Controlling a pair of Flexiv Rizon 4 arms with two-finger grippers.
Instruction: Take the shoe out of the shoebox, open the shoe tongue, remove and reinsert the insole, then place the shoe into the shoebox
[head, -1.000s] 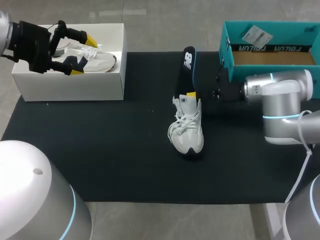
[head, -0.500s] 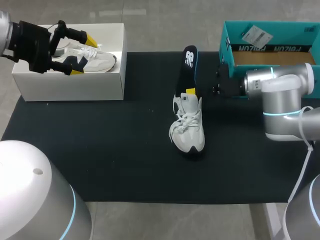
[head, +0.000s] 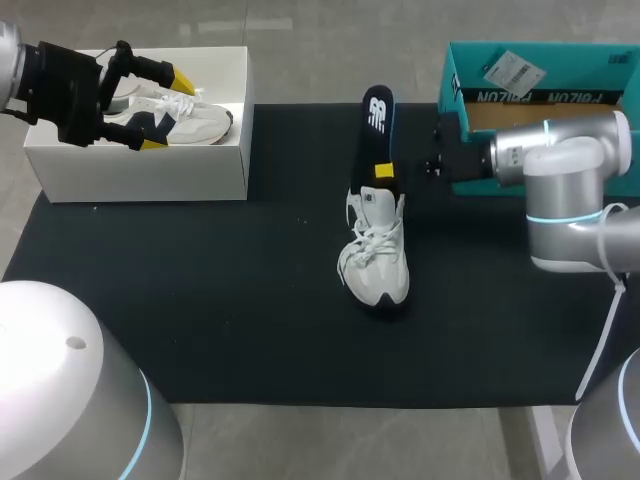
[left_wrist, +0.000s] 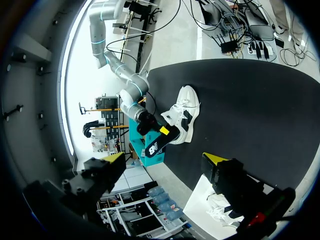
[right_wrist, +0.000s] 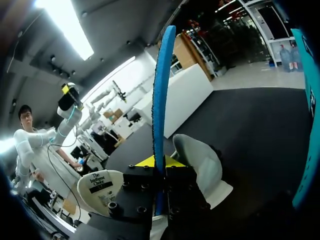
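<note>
Showing the insole, clenched by the right tool, drawn farther toward 12 o'clock, judged nearly clear of the shoe; the left tool is held released.

White shoe upright on sole; dark insole raised beside its heel

Robotics lab, bench test rig: left arm and right arm, both grey industrial units, over a black mat, with a white shoebox and a teal shoebox staged as props.
</note>
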